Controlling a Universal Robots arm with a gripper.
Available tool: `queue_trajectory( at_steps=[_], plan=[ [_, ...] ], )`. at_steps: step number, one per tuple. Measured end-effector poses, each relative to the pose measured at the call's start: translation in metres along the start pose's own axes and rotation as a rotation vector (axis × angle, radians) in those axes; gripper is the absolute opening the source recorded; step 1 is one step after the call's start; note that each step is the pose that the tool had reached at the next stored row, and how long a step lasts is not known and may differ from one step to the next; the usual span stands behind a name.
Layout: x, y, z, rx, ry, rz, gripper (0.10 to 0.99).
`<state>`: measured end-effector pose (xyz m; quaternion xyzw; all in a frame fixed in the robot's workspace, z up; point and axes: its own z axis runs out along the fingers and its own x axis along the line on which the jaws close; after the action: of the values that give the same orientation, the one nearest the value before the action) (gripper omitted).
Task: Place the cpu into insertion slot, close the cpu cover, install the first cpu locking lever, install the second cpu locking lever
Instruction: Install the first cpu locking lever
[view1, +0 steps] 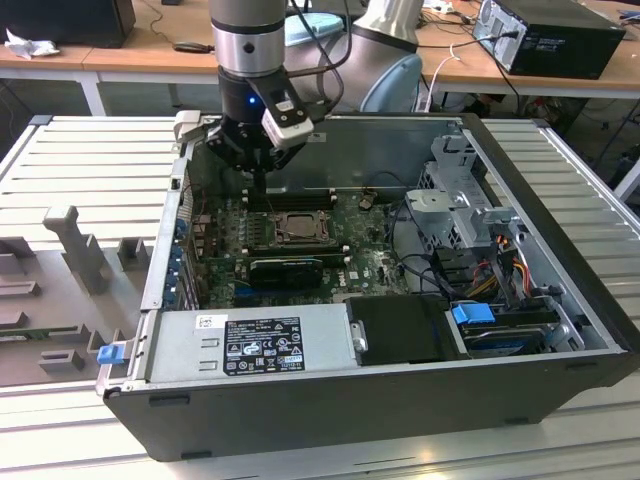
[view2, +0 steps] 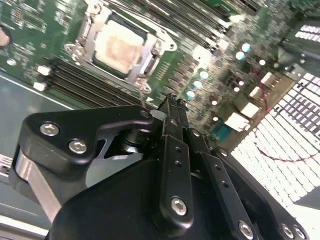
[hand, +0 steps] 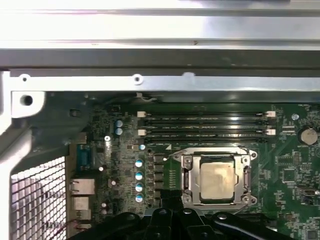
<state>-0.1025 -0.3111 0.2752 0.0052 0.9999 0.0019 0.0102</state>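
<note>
- My gripper (view2: 174, 105) is clenched, fingers pinched together with nothing between them. I judge that this gives one narrow tip for pushing small parts, not for grasping.
- It hovers just far of the insertion slot (hand: 216, 150), toward the exterior view's left, above the memory slots (hand: 205, 125) and not touching the board.
- The cpu (hand: 216, 180) lies flat in the slot, pale top showing.
- The cpu cover (hand: 186, 175) is down around it, its window framing the chip, so placing and closing look done.
- I cannot tell whether the locking levers are latched.
- Around it: the graphics card (view1: 285, 268) is just near of the slot, the power supply (view1: 250, 340) nearer still, and the drive cage (view1: 450, 200) is on the exterior view's right.
- The far case wall (hand: 150, 55) stands close behind my wrist and limits room.
</note>
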Motion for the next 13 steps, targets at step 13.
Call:
queue_trajectory(
  at_steps=[13],
  plan=[
    [0.0100, 0.0251, 0.0173, -0.001, 0.0027, -0.007, 0.106]
  ],
)
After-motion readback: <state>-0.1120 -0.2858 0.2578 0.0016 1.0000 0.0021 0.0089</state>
